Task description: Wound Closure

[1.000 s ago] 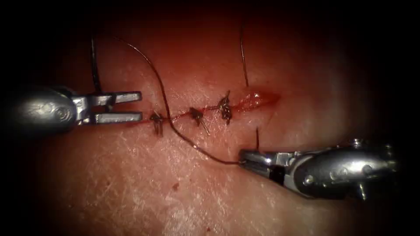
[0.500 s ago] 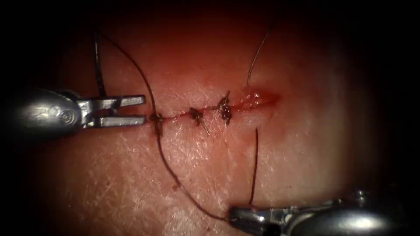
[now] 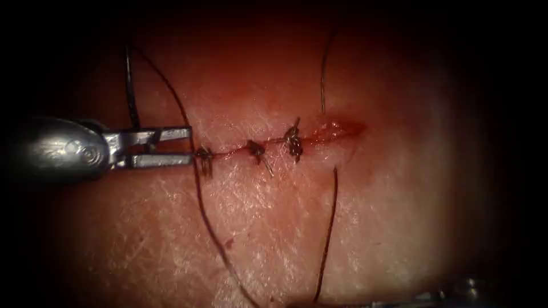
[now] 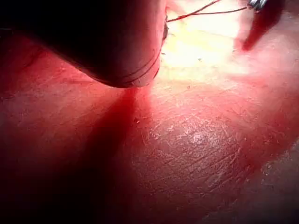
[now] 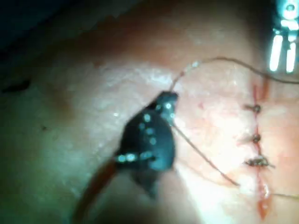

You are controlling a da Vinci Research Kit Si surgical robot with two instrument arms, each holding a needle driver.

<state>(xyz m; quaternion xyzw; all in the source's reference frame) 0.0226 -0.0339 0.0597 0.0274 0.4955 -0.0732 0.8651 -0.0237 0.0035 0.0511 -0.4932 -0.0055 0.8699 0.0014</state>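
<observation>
Three knots (image 3: 257,151) close the cut (image 3: 274,142), right end gaping; left tool (image 3: 185,147) holds the needle; right tool (image 5: 168,100) clamps thread (image 3: 328,228).

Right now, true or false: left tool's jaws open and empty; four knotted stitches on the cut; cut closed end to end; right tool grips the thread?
1. The left tool has open jaws and holds nothing. False: it holds the needle between its jaws.
2. Four knotted stitches sit on the cut. False: there are three stitches.
3. The cut is closed end to end. False: its right end gapes, with red fluid in it.
4. The right tool grips the thread. True: its jaws are shut on the thread, which enters the tissue just below the cut's right end.
</observation>
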